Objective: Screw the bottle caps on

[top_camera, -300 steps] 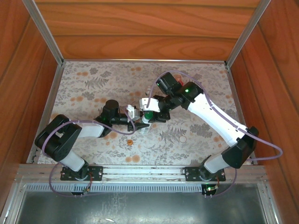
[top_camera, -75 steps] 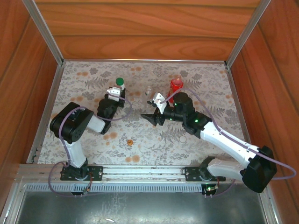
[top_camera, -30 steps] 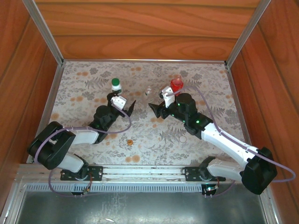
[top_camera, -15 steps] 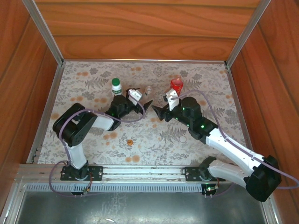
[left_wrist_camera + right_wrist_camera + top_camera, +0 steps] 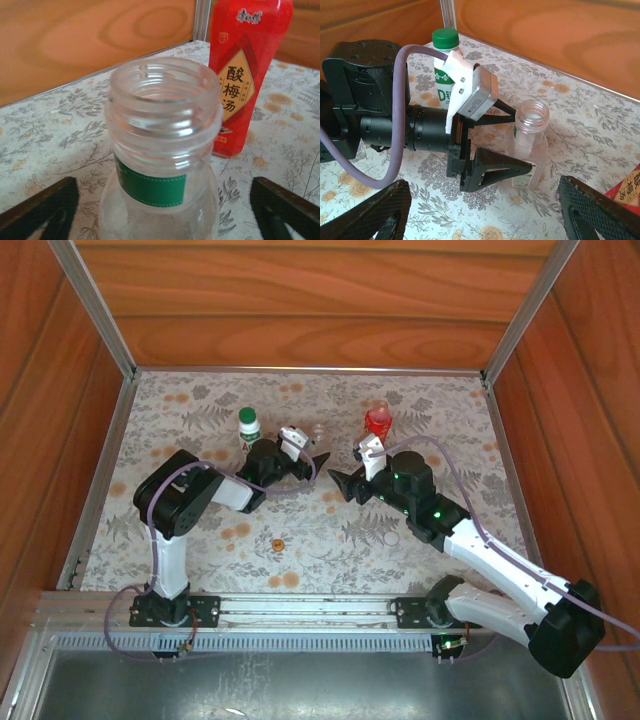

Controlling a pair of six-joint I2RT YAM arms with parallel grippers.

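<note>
A tiny clear bottle (image 5: 160,150) with a green label stands uncapped between the fingers of my left gripper (image 5: 162,215), which is open, with a gap on each side. From above, the left gripper (image 5: 320,444) sits at the clear bottle (image 5: 319,432). A red bottle (image 5: 378,420) stands just right of it, its top open. Left of the clear bottle is the white bottle (image 5: 247,430) with the green cap (image 5: 247,414) on it. An orange cap (image 5: 278,543) lies loose on the mat nearer the arms. My right gripper (image 5: 345,468) is open, empty and pointing at the clear bottle (image 5: 530,145).
The flowered mat (image 5: 200,540) covers the table. Wooden walls (image 5: 320,330) and aluminium posts (image 5: 95,310) close in the back and sides. The two grippers face each other a short way apart, and the red bottle (image 5: 626,189) is close to my right fingers.
My left gripper swung right, from beside the white bottle to around the clear bottle. The right gripper stayed open and shifted only slightly.
</note>
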